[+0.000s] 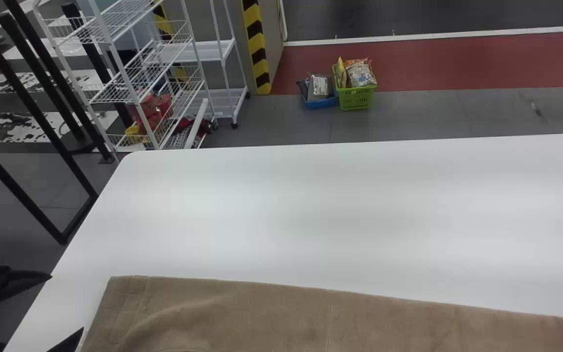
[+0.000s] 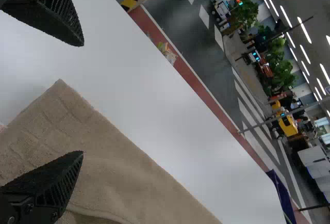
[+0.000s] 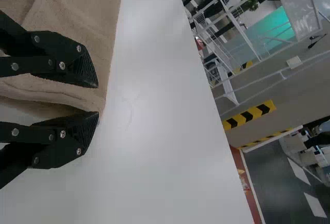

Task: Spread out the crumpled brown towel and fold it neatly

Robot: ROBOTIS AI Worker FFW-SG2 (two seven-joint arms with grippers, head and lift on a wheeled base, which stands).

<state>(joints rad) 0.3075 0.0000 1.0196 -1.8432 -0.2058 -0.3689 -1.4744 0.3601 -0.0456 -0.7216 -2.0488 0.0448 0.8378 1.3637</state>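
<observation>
1. Starting far left in the head view, we've got a black metal frame (image 1: 17, 189) standing on the floor past the table
2. Our left gripper (image 1: 67, 302) is at the bottom left, right around the towel's left corner. Its jaws are spread wide with nothing held between them; from the left wrist view we see one finger over the cloth and the other over the tabletop
3. Behind that there's a white wire shelf rack (image 1: 127, 80), with some red stuff (image 1: 157, 110) low down on it
4. The brown cloth towel (image 1: 262, 313) lies on the white table (image 1: 311, 210), running along the near side and off the bottom and right of the head view. We'd call it mostly spread, with a few soft wrinkles near the left corner
5. Then a yellow-and-black striped post (image 1: 257, 44), and on the floor a blue plastic basket (image 1: 321, 103) just beside a green plastic basket (image 1: 356, 99) with snack-type packets (image 1: 361, 73) in it
6. Last up, our right gripper (image 3: 98, 99) is at the towel's edge in its wrist view. Jaws are parted by a small gap, one finger over the cloth, and we don't see them clamped on anything; whether they touch the towel, we can't tell
</observation>
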